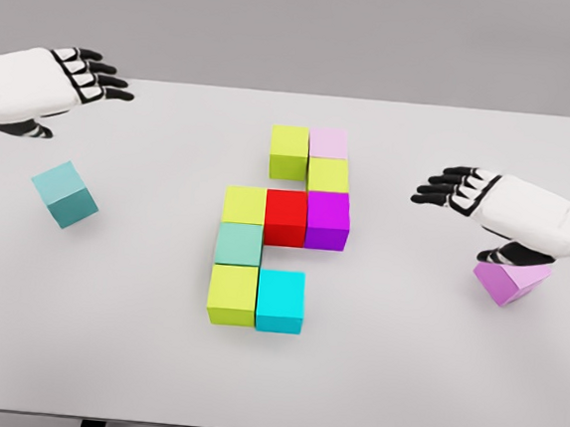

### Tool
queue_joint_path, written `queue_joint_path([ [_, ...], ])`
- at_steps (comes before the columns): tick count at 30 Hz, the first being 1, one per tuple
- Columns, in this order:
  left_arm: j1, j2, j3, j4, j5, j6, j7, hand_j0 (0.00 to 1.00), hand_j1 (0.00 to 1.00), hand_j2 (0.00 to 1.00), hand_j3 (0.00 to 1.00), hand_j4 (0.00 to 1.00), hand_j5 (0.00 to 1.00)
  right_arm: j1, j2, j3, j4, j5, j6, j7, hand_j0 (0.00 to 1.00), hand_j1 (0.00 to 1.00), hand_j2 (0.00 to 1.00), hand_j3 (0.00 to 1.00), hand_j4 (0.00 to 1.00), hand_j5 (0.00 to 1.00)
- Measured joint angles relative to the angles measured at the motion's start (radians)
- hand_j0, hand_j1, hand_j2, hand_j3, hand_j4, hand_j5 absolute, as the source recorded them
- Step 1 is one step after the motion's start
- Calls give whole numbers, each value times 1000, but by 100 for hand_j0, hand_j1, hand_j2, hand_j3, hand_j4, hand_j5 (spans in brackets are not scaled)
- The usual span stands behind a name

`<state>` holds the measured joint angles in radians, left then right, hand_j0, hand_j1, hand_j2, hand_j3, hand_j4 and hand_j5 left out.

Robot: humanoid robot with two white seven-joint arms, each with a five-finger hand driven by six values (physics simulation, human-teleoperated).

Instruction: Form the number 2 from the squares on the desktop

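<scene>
Several coloured cubes form a block in the table's middle: a lime cube [288, 152] and a pale pink cube [329, 143] on top, a lime cube [328, 175] below the pink, then a yellow-green cube [245, 205], a red cube [286, 217] and a magenta cube [327, 219] in a row, a mint cube [238, 244], and a lime cube [233, 295] beside a cyan cube [280, 300]. A teal cube [65, 194] lies loose at the left. A violet cube [509, 281] sits under my right hand [457, 189], which hovers open. My left hand [92, 75] hovers open at the far left.
The white table [400, 383] spans the view, its front edge near the bottom and far edge at the top. Two dark table legs show below the front edge.
</scene>
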<state>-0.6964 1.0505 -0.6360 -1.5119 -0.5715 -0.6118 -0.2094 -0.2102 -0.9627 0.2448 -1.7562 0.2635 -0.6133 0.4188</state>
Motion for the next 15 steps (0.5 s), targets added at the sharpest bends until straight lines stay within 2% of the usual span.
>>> queue_joint_path([
  [3,0,20,-17,1,-1,0,-6,100,100,100,100,100,100,-5,-2,4,1,-6,0,-27,100,100,100,100,100,100],
  [6,2,33,-28,1,-1,0,-8,100,100,100,100,100,100,-14,-7,10,17,-89,0,-139,100,100,100,100,100,100],
  [7,1,36,-33,1,-1,0,-8,100,100,100,100,100,100,-38,-16,12,26,-106,1,-160,100,100,100,100,100,100],
  [10,2,51,-46,1,0,0,-9,100,100,100,100,100,100,-199,-64,77,97,-81,0,-186,100,100,100,100,100,100],
  [12,2,67,-57,1,0,0,-9,100,100,100,100,100,100,-383,-118,216,124,-52,1,-159,100,100,100,100,100,100],
  [15,3,81,-72,2,1,0,-9,100,100,100,100,100,100,-523,-181,440,146,-27,1,-120,100,100,100,100,100,100],
])
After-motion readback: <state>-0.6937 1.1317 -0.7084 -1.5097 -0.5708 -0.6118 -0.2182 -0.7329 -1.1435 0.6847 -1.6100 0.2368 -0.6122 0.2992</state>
